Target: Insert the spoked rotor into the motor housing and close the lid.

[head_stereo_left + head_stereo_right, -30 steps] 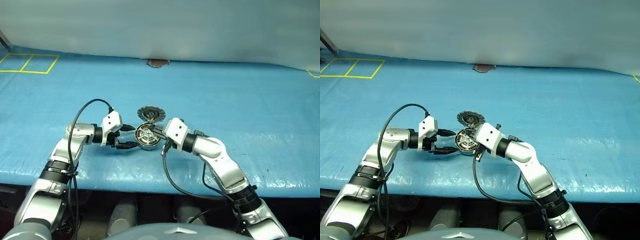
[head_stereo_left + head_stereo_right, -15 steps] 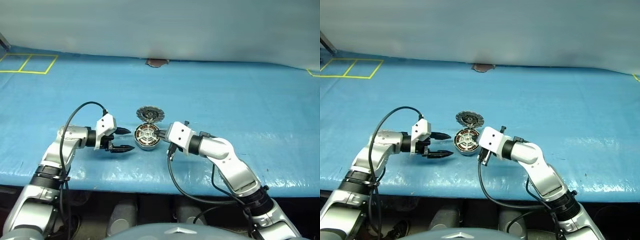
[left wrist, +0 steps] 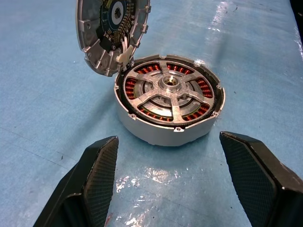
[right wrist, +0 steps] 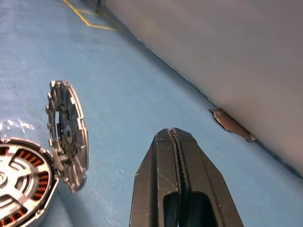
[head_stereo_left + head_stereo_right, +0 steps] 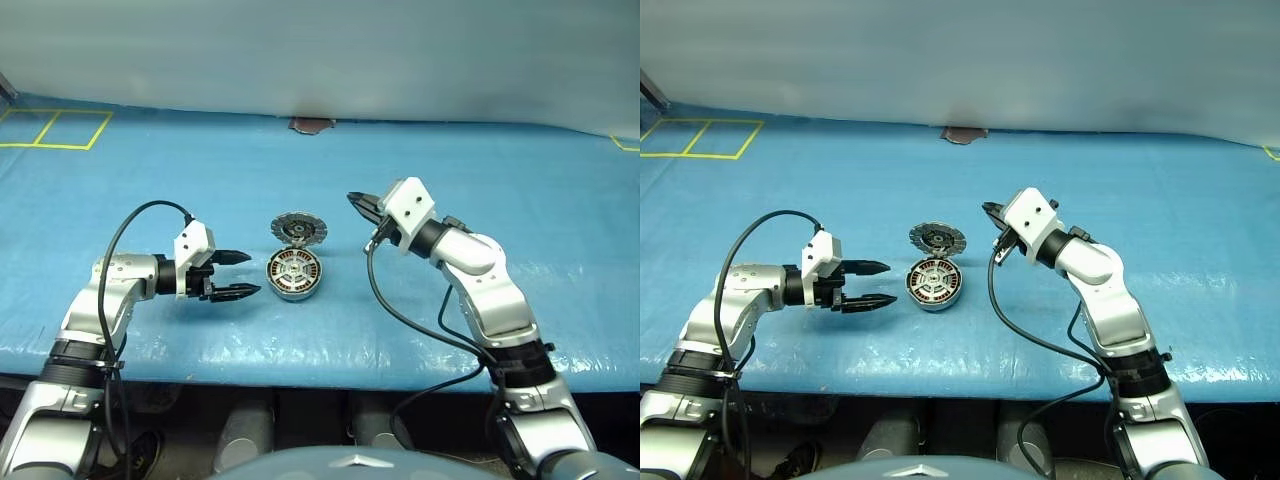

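Fingers of the left gripper (image 5: 236,274) stand spread wide and empty, aimed at the motor housing (image 5: 294,275) from its 9 o'clock side, near but apart. Fingers of the right gripper (image 5: 357,205) are pressed together, empty, raised at the housing's 2 o'clock. Spoked rotor (image 3: 169,93) sits inside the housing, ringed by copper windings (image 3: 199,111). Lid (image 3: 110,32) stands tilted open, hinged at the housing's 12 o'clock edge, ribbed face toward the rotor. Housing rests on the blue tarp (image 5: 520,200).
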Motion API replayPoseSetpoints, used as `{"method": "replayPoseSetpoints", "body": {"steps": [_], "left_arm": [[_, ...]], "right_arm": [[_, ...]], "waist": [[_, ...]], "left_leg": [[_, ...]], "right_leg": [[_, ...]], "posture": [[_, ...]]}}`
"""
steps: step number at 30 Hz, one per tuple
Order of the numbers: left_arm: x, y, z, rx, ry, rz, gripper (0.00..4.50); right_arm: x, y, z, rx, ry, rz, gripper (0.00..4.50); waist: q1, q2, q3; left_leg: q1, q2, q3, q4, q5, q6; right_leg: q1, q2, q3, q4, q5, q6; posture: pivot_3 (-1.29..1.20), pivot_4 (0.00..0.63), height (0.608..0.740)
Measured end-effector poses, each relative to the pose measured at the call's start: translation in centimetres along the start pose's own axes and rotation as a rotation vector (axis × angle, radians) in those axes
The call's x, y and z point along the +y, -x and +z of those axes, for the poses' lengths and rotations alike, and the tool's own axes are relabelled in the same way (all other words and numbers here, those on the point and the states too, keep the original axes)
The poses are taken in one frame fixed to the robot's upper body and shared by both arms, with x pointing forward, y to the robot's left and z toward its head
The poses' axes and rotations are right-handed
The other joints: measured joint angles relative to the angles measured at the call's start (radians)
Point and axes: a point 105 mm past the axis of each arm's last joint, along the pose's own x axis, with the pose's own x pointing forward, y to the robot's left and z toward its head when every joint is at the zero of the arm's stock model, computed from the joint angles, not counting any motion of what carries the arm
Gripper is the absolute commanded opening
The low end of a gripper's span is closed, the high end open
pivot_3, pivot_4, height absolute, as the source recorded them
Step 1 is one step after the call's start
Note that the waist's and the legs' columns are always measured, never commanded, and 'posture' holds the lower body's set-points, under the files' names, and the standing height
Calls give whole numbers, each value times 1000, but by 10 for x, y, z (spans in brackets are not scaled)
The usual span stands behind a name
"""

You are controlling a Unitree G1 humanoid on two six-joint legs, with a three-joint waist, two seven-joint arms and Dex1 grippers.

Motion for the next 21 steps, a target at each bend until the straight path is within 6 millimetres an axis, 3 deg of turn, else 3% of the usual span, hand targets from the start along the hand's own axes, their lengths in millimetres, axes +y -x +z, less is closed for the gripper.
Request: {"method": "replayPoseSetpoints", "body": {"steps": [6, 15, 21], "left_arm": [[-2, 4, -5, 16, 2, 24, 3746], [2, 5, -5, 21, 0, 53, 3746], [4, 5, -1, 15, -13, 60, 3746]], "right_arm": [[11, -31, -2, -74, -130, 128, 16], [30, -40, -13, -66, -166, 203, 16], [46, -35, -24, -32, -170, 231, 16]], "waist": [[0, 0, 0], [0, 0, 0], [-1, 0, 0]], "left_leg": [[1, 0, 0, -4, 0, 0], [1, 1, -1, -7, 1, -1], [2, 1, -1, -7, 1, -1]], "right_leg": [[-1, 0, 0, -1, 2, 3], [-2, 2, 0, 0, 2, 2], [-2, 2, 1, 0, 1, 2]], "posture": [[0, 150, 740], [0, 150, 740], [0, 150, 740]]}}
